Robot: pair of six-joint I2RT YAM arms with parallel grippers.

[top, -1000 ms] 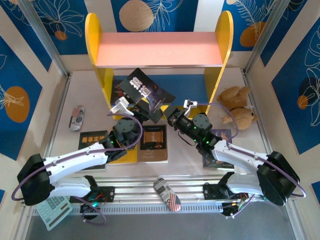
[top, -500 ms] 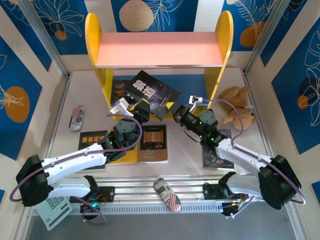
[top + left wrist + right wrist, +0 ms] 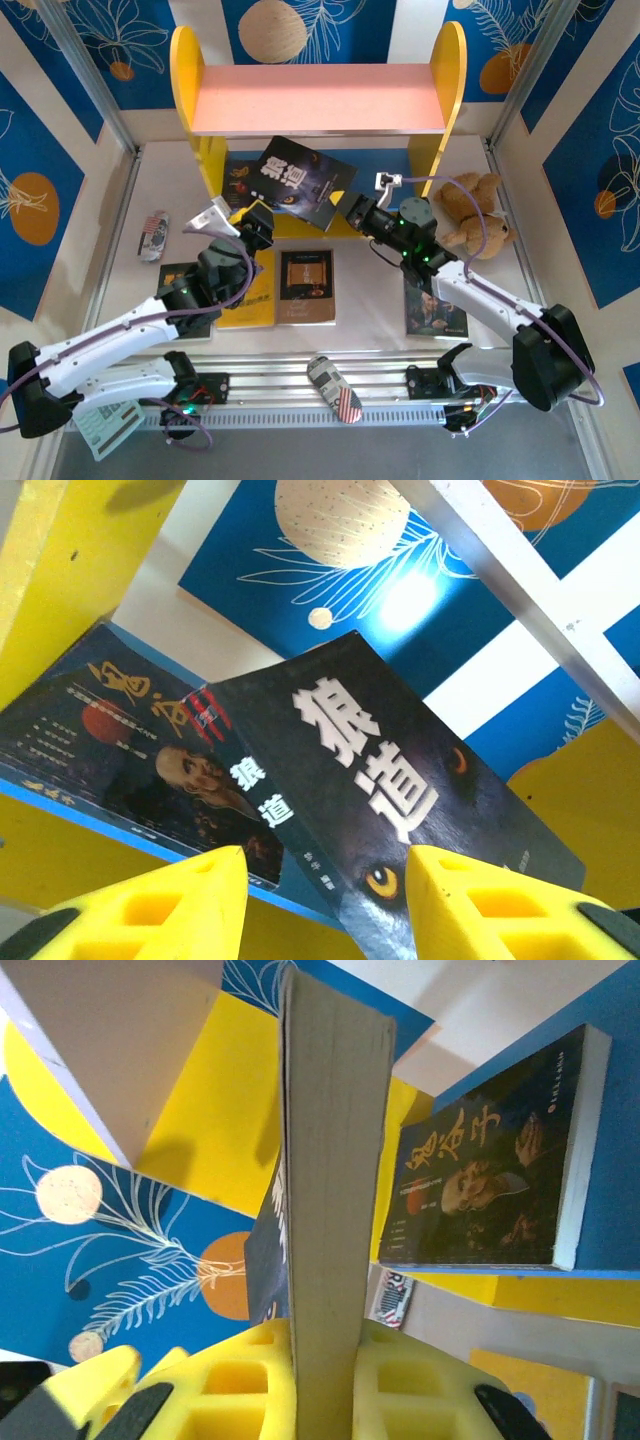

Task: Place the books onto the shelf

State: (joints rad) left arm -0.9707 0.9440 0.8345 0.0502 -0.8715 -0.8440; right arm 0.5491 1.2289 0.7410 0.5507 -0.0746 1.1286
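Right fingers are clamped on the page edge of the black paperback with white characters. They hold it tilted in the air before the blue lower board of the yellow-sided, pink-topped shelf. Left fingers stand apart near it, gripping nothing. Held by one edge, the book may pivot, slip, or snag on the black gold-titled paperback lying on that board.

Black book, white characters; shelf yellow, pink, blue.

I note a glossy paper cover on the black book ahead of my left gripper, itself matt yellow plastic. Shelf boards: smooth, matt.
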